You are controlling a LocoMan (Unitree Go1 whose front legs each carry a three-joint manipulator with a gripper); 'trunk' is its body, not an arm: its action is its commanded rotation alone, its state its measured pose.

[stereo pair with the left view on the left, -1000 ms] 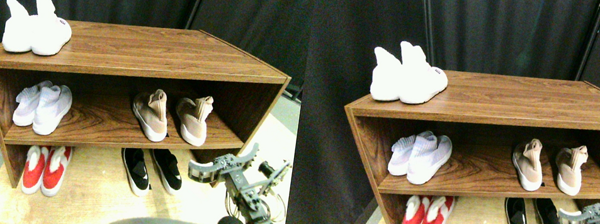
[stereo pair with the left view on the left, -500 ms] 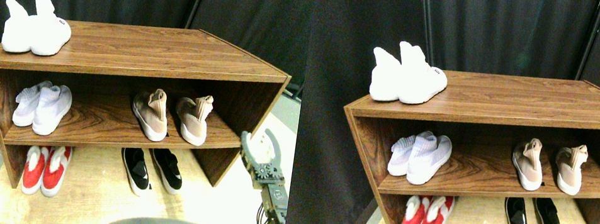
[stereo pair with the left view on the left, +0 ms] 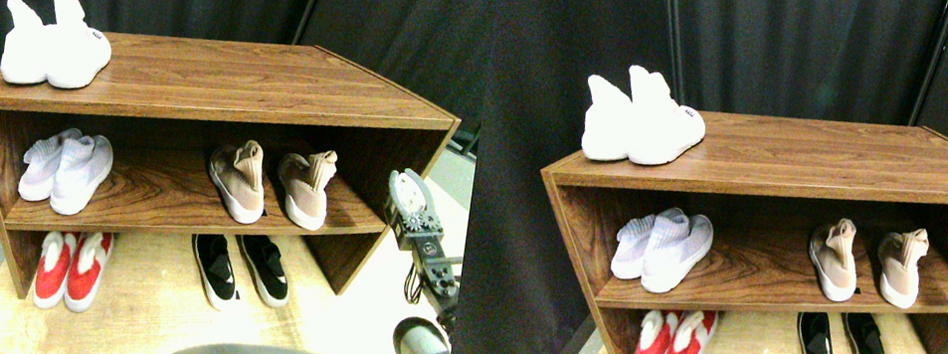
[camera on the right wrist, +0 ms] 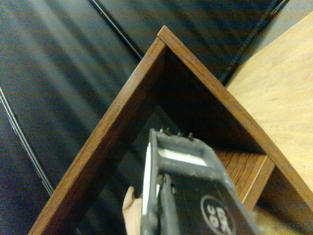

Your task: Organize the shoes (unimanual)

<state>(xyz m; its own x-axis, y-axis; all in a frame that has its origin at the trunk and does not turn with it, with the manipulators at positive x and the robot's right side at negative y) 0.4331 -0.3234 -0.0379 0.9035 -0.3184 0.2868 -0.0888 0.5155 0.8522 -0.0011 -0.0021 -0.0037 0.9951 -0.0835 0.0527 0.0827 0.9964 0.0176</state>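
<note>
The right gripper (stereo pair with the left view on the left: 405,190) is hovering empty, jaws apart, off the brown wooden shoe rack's (stereo pair with the left view on the left: 225,84) right end, near the beige-tan knit sneakers (stereo pair with the left view on the left: 271,182) on the middle shelf's right end.

stereo: front, above shoe rack (stereo pair with the left view on the left: 185,89) | wrist: close, rack corner (camera on the right wrist: 161,36)

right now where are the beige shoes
In the stereo view, the beige shoes sit on the right of the rack's middle shelf, above the black shoes, left of the gripper.
</note>
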